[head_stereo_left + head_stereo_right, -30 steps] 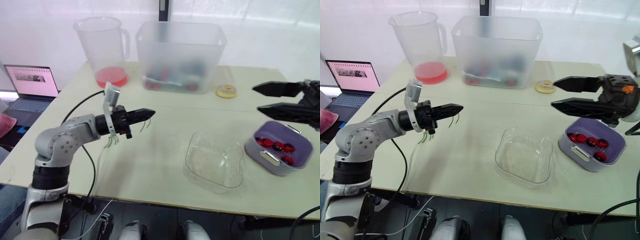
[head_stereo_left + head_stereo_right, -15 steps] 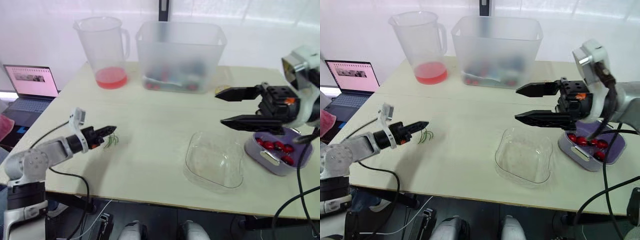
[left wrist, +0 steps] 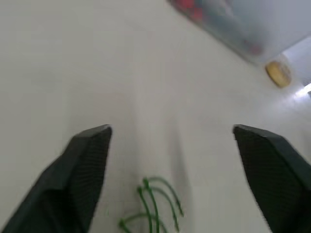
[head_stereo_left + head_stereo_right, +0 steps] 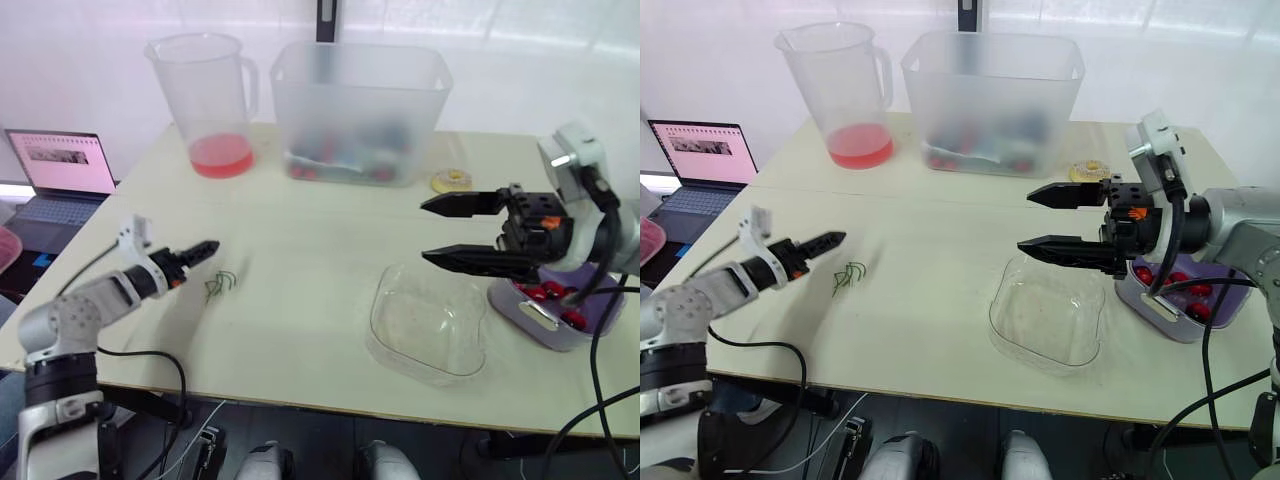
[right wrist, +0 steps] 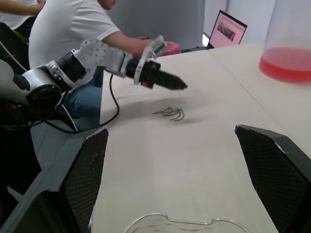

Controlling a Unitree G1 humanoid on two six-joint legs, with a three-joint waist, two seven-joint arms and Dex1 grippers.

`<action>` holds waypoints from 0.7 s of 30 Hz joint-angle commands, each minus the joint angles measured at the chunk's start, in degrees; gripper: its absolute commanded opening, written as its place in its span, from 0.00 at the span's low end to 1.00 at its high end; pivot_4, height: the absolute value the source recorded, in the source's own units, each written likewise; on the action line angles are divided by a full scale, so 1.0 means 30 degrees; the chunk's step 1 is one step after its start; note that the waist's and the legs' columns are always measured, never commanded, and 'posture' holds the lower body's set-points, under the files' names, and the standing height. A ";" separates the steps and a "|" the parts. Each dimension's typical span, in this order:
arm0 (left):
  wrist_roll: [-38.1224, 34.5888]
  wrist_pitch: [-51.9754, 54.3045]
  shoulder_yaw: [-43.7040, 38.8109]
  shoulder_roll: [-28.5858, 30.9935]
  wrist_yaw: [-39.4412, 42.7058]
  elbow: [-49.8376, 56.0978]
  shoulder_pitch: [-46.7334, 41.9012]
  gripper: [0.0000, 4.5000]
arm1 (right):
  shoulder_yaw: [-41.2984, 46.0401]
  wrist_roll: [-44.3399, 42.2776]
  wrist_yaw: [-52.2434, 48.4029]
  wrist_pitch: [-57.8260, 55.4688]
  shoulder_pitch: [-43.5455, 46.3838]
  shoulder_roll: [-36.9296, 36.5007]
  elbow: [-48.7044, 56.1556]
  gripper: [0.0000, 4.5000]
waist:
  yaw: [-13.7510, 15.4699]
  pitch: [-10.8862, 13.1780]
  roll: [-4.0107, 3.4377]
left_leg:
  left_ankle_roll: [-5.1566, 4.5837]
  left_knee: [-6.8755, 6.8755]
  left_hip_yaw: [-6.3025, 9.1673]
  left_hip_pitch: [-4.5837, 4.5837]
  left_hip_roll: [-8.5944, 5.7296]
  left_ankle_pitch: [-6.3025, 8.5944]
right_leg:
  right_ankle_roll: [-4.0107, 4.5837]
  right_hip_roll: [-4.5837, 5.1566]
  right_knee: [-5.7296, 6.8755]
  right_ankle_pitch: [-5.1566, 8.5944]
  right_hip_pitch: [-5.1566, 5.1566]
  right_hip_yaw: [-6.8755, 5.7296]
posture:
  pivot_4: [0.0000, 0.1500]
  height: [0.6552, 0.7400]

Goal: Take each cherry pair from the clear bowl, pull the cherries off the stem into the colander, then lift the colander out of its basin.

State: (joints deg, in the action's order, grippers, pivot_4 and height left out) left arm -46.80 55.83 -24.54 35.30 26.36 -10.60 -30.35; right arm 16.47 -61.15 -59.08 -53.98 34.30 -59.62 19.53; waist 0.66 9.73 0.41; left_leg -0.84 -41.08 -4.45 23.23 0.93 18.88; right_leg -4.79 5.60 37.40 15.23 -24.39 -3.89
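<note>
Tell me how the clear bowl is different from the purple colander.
The clear bowl is see-through; the purple colander is not. The clear bowl is empty; the purple colander holds red cherries. The clear bowl looks no wider than the purple colander. Both sit on the table.

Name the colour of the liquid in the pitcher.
The liquid is pinkish red; left eye view.
</note>
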 commanded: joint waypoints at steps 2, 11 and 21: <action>-0.0250 -0.0925 0.0175 0.1315 0.2572 0.1383 -0.1345 0.99 | 0.0435 0.0480 -0.0508 0.0431 0.0156 -0.0639 -0.0241 1.00 | 0.0020 0.0004 0.0007 | 0.0000 -0.0001 0.0001 0.0002 0.0000 0.0000 | 0.0000 -0.0003 0.0000 0.0000 0.0000 -0.0002 | 1.00 0.62; -0.0453 -0.1534 0.5450 0.4015 1.1269 0.5655 -0.3172 0.99 | 0.2519 0.1518 -0.0895 -0.0971 -0.1584 -0.4246 -0.0301 1.00 | 0.0063 0.0002 0.0001 | 0.0000 -0.0004 -0.0012 0.0017 -0.0009 0.0000 | 0.0000 -0.0011 0.0000 0.0001 -0.0008 -0.0026 | 1.00 0.62; 0.1817 -0.4163 1.0473 0.3082 1.5949 0.7204 -0.5704 0.99 | 1.2042 0.4836 -0.1483 -0.6766 -1.0490 -0.5826 0.3889 1.00 | 0.0040 -0.0002 -0.0009 | -0.0006 -0.0003 -0.0020 0.0004 0.0004 0.0001 | 0.0000 -0.0062 0.0014 0.0001 -0.0008 -0.0007 | 1.00 0.62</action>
State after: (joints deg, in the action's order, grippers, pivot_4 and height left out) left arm -41.65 45.15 7.61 44.58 72.80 10.99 -46.04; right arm 47.45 -49.96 -62.60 -72.52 4.37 -76.58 29.17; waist 0.78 9.72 0.38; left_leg -0.86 -41.08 -4.50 23.24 0.94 18.89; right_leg -4.79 5.41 37.44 15.23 -24.41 -3.91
